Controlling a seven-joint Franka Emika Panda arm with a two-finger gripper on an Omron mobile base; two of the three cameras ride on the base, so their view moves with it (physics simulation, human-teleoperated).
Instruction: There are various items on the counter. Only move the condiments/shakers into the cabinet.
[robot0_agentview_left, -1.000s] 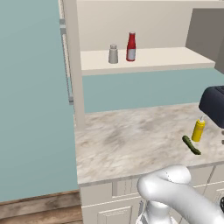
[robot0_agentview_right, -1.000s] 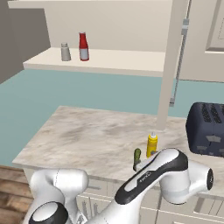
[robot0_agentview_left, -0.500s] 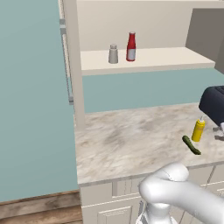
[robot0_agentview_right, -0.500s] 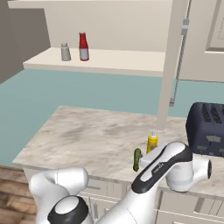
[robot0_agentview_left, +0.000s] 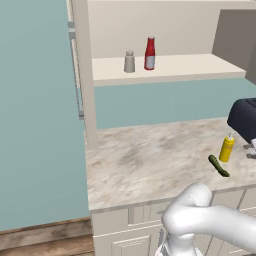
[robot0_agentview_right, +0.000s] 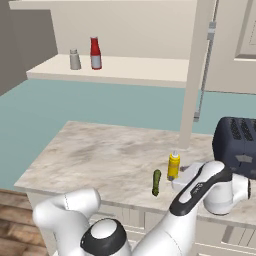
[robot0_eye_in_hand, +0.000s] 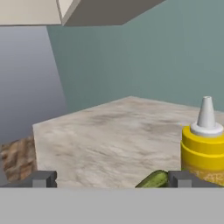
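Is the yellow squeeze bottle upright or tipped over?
Upright: the yellow squeeze bottle stands on the counter with its nozzle pointing up, beside the lying green vegetable.

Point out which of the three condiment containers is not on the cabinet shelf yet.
The yellow squeeze bottle: it stands on the counter beside the green vegetable, while the red bottle and grey shaker stand on the shelf.

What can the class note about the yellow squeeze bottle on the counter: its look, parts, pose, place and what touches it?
The yellow squeeze bottle stands upright on the marbled counter, near its front edge. It has a smooth yellow, plastic-looking body, a ridged shoulder and a pale pointed nozzle. The dark green vegetable lies just beside it, apart. The gripper is close, with the bottle off to one side by one fingertip.
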